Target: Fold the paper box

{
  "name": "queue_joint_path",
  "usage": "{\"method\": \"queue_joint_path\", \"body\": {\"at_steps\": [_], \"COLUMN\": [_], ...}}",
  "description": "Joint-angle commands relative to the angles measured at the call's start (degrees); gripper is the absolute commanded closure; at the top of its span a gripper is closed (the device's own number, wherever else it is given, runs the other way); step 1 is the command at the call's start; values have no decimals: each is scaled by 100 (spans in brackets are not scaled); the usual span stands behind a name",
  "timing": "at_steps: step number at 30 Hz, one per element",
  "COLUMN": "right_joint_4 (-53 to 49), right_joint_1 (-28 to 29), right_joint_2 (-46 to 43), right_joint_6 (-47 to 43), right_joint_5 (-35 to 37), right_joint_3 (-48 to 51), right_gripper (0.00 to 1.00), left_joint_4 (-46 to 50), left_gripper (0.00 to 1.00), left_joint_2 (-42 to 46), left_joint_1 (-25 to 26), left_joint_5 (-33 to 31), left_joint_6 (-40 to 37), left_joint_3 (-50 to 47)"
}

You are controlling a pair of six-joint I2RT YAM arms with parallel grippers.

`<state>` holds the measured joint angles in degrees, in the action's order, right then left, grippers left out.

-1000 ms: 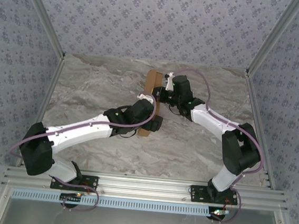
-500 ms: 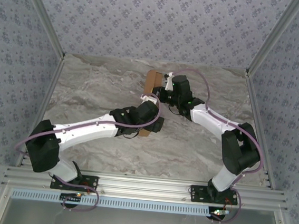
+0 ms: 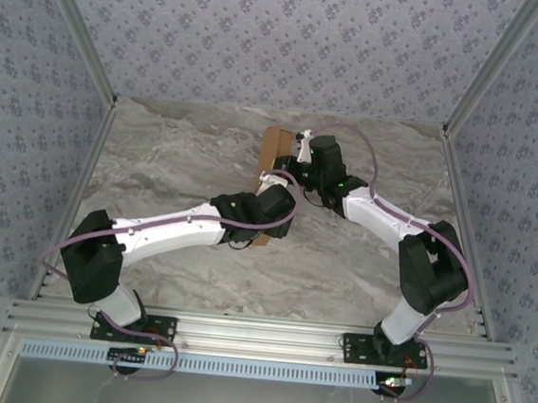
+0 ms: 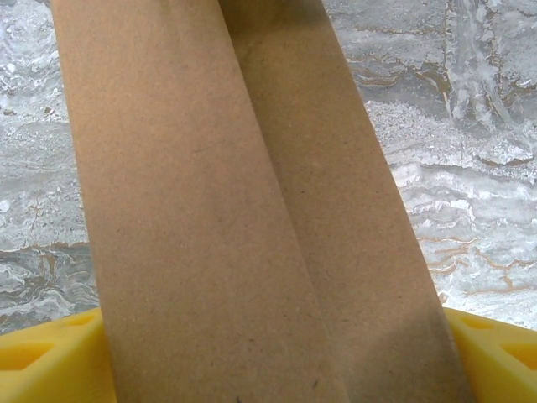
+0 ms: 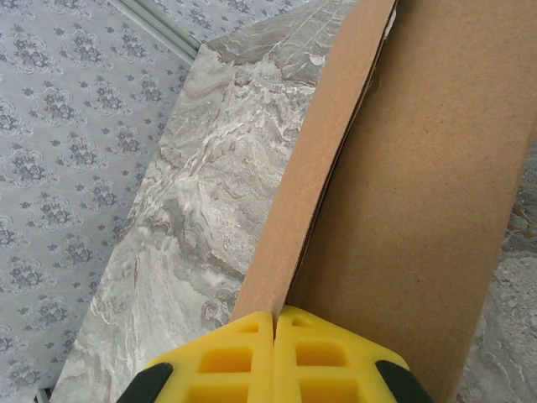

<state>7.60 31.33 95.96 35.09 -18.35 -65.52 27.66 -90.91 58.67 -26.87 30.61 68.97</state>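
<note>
Near the grey marbled tabletop's (image 3: pixel 156 181) far edge, the right gripper (image 5: pixel 274 336) pinches a tan-brown cardboard paper box (image 3: pixel 274 150); the left gripper (image 4: pixel 268 361), spread astride it, should squeeze its crease squarely.

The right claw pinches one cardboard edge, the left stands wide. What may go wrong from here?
1. The right claw pinches only a thin edge of the paper box; a pull may tear it or let it slip.
2. The left claw stands wide with the box across it; if it closes there, it may crush the panels rather than crease them.
</note>
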Motion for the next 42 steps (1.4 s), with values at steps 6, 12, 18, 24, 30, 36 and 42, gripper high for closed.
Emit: {"method": "queue_joint_path", "body": {"at_steps": [6,12,18,24,30,36,42], "right_joint_4": [-821,-908,-1173,-1650,-2031,-2516,-2696], "right_joint_1": [25,-32,-173,-443,-990,-1373,-2103], "right_joint_2": [31,-180,-562,-1099,-1436,-1668,-1697], "right_joint_6": [-152,-221,-464,-1111,-1874,-3020,-3915], "right_joint_5": [181,191,218,384,-222,-145,-937], "right_joint_3": [111,96,7,-47,-158,-229,-442], "right_gripper": [97,86,71,56,48,45,43], "left_joint_4": [-36,-257,-543,-959,-1364,-1874,-1965], "left_gripper": [28,43,53,58,62,63,71], "left_joint_2": [297,529,838,1337,1733,2044,2013], "left_joint_1": [-18,-176,-385,-775,-1226,-1775,-2350], "left_joint_5": [-199,39,341,895,1734,2961,4400], "left_joint_6": [-123,-344,-802,-1349,-1975,-2561,-3718], "left_joint_3": [-302,-629,-963,-1352,-1610,-1836,-1750]}}
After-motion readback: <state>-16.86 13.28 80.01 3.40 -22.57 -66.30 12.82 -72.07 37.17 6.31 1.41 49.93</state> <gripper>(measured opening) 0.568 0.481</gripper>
